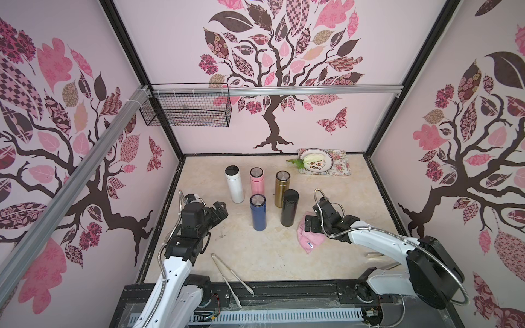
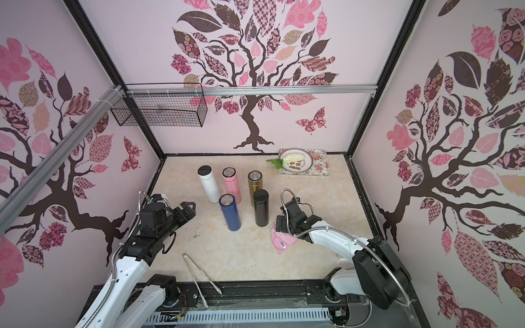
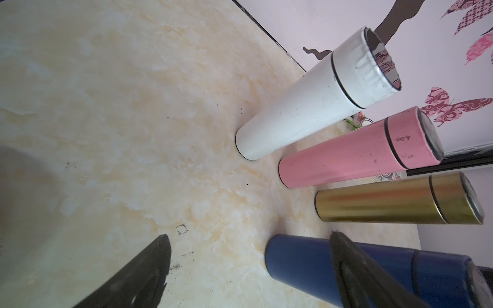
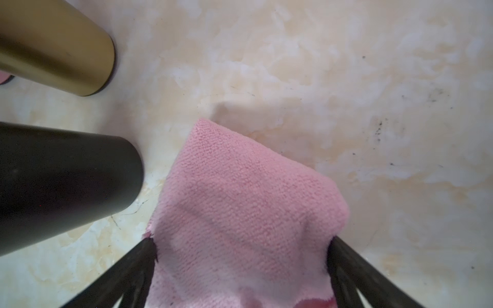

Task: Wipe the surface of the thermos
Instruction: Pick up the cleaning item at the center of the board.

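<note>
Four thermoses upright on the marbled beige table [image 3: 120, 106], set apart from one another: white thermos [image 3: 306, 112] with a black seam ring under its scuffed cap, beside it pink thermos [image 3: 346, 157], then gold thermos [image 3: 386, 202], and nearest the camera blue thermos [image 3: 301, 258]. Left gripper [image 3: 249, 236] spread wide, bare table showing between the jaws, one black finger [image 3: 144, 272] over the table and the other overlapping the blue thermos, contact there impossible to tell. Behind the thermoses, pale pink wall [image 3: 333, 24] with a patterned butterfly decal [image 3: 453, 106] and a dark tree-trunk shape.
</note>
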`<state>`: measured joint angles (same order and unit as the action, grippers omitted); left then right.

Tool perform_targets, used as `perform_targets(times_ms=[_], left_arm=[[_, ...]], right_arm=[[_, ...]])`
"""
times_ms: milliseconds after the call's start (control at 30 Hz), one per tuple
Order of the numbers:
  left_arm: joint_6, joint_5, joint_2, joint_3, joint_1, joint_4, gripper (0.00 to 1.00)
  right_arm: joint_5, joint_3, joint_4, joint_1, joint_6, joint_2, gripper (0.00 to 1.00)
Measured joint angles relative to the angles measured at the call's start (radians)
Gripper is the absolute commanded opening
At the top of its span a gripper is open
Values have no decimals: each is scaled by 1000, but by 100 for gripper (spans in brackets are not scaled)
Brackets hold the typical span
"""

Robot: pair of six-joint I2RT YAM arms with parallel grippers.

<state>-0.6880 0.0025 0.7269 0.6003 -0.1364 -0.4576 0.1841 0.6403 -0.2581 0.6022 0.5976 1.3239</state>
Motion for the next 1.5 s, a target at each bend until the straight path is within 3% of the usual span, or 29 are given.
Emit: perform_targets(times_ms=[500,633,900,1000,1067,1100,1267,1500], left_arm=[[-3,2,6,-24,0,16,94],[-6,2,6,-26,0,16,94],[-19,11,19,-26,0,27,92],[-19,18,24,-26,0,27,91],[-19,18,19,-26,0,26,90],[-19,18,14,-26,0,22,90],[-7,20,-16,31,0,-32,88],[29,84,30,293,-12,-74,86]], right_arm=[[97,-39,82,71,15,119,96],[125,-46,119,77,52,132,85],[169,-131,231,76,141,94,53],[168,-149,247,75,171,78,30],[145,-161,247,75,190,61,4],[132,-167,243,76,196,49,0],[62,-172,129,76,208,-40,0],[-56,-172,46,18,191,-230,0]])
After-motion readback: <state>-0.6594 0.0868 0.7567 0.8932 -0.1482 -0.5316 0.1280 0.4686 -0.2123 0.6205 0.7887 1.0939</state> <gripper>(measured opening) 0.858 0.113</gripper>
